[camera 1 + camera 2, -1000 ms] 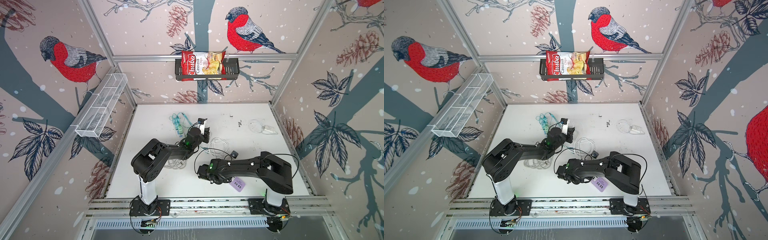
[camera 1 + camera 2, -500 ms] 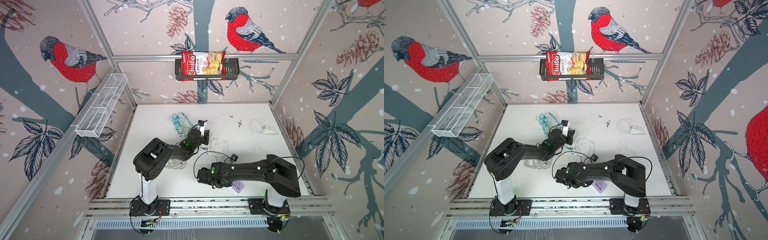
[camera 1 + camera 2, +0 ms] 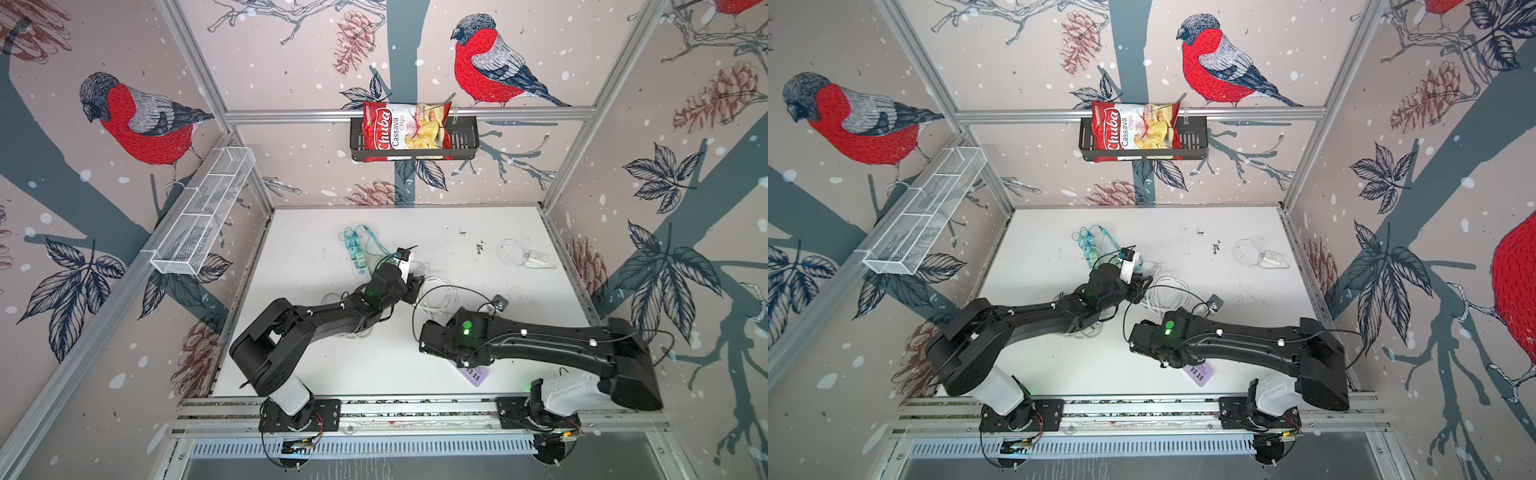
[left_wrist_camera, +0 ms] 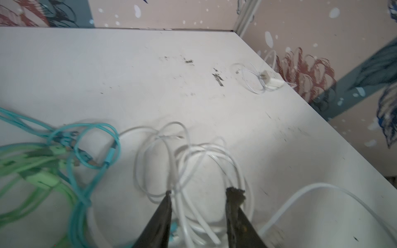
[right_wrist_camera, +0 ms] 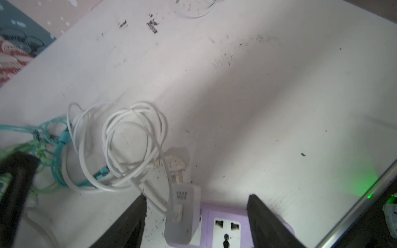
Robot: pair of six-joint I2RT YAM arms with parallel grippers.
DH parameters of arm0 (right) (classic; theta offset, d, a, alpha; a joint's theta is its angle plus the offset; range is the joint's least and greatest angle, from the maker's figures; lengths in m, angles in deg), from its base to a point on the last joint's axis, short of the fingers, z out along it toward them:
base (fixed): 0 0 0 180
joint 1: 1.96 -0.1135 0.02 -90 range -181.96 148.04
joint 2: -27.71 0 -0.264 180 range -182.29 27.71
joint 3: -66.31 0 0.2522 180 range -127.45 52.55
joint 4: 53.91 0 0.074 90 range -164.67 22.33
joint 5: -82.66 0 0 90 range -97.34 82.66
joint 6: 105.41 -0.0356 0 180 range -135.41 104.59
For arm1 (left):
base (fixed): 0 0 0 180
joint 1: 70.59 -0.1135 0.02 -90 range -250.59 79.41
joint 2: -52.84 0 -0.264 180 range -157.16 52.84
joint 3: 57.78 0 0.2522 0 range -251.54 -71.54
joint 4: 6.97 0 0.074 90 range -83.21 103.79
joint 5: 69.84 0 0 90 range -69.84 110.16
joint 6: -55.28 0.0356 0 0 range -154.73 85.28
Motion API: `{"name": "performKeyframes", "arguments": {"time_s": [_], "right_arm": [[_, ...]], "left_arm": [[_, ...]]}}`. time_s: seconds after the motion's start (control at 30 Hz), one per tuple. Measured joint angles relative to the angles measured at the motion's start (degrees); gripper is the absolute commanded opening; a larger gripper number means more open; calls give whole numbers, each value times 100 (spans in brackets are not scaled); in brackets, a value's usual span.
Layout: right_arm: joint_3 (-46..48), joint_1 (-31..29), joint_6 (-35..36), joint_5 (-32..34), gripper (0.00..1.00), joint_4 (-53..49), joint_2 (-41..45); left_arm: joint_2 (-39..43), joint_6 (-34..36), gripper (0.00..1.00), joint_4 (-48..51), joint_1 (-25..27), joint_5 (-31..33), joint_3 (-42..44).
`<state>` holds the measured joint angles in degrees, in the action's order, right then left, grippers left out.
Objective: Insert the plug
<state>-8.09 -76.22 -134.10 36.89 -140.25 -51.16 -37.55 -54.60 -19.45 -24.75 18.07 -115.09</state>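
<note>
In both top views the purple power strip peeks from under the right arm, the nearer arm to it. Left wrist view: the left gripper hangs spread over white cable loops, pinching nothing. Right wrist view: the right gripper is spread astride the white charger plug, dead ahead between its fingertips. The plug seems seated in the strip, though blur leaves doubt.

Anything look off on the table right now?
Yes: black scuffs mark the white tabletop toward the back; teal cable, green cable and white cable lie tangled; one fingertip of the left pincer looks ragged.
</note>
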Motion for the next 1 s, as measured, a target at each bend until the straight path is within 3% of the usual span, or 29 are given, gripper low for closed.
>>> {"name": "performKeyframes", "arguments": {"time_s": [0.27, 0.5, 0.77, 0.93, 1.0], "right_arm": [[446, 1021, 417, 435, 75, 334, 1543], [1027, 3130, 2354, 275, 76, 1471, 2498], [1311, 5901, 4800, -988, 68, 3123, 2291], [1438, 6157, 5565, -2009, 69, 3628, 1777], [1742, 6157, 5709, -2295, 69, 3713, 1764]], "left_arm": [[461, -715, 43, 1008, 782, 219, 107], [627, -1725, 45, 1403, 1338, 39, 101], [643, -2688, 43, 1320, 1569, -92, 76], [850, -2977, 32, 1606, 1646, 57, 492], [925, -3021, 32, 1851, 1703, 37, 719]]}}
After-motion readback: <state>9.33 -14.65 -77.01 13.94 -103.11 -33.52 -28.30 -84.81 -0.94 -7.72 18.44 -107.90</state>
